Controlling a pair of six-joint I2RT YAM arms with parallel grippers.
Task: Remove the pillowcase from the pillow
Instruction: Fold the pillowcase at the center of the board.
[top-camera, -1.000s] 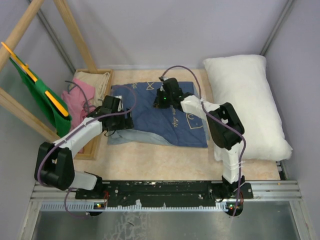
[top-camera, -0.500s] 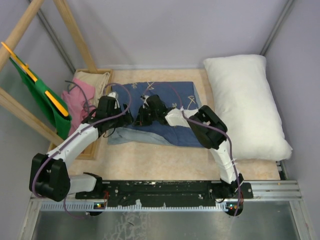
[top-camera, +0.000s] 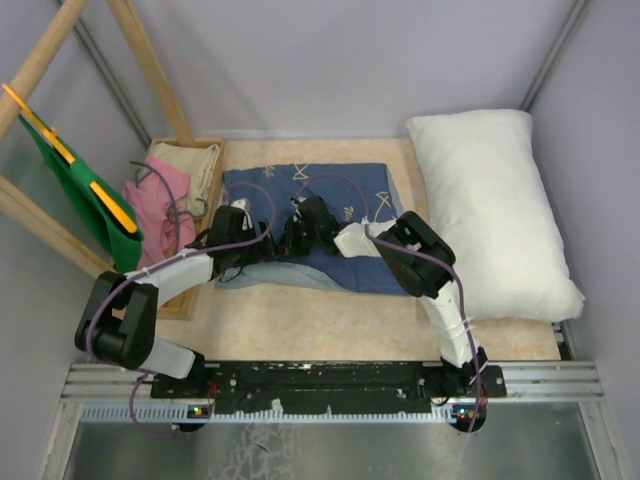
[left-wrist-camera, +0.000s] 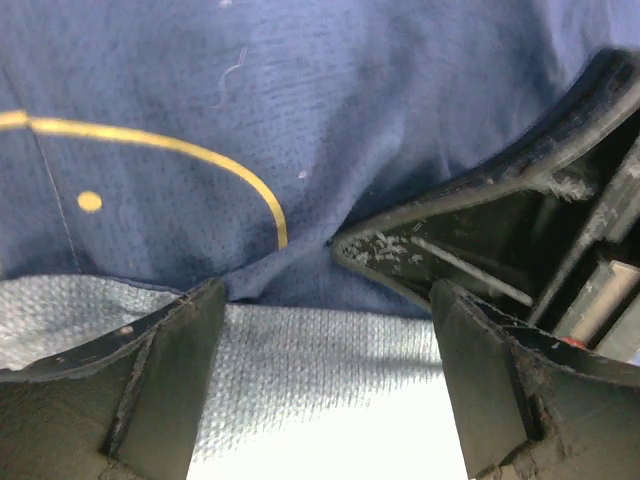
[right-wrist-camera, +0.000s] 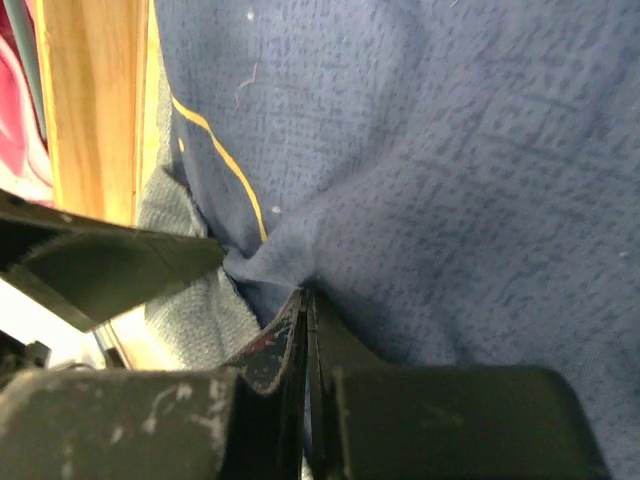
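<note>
Top view: plump white rectangular pillow (top-camera: 490, 200) lies bare at right of the beige worktop (top-camera: 320, 325), fully out of its cover. Navy-blue fabric pillowcase w/ pale yellow fish outlines (top-camera: 380, 190) lies flat at centre, just beside the pillow, w/ nothing puffing it up. So the removal itself looks done, imo. What's left seems to be more handling of the empty case. Left claw (top-camera: 262, 252) & right claw (top-camera: 284, 245) meet over the case's near-left corner.

Left wrist view: left claw (left-wrist-camera: 325, 300) gapes wide, holding nothing, straddling the hem where the navy top meets the lighter blue-grey inside. Right claw (left-wrist-camera: 345, 245) tip touches a pucker of navy cloth.

Right wrist view: right claw (right-wrist-camera: 305, 300) is clamped tight, pinching a small fold of the pillowcase (right-wrist-camera: 450, 150). One left-claw finger (right-wrist-camera: 110, 265) sits just beside it, on the left.
</note>
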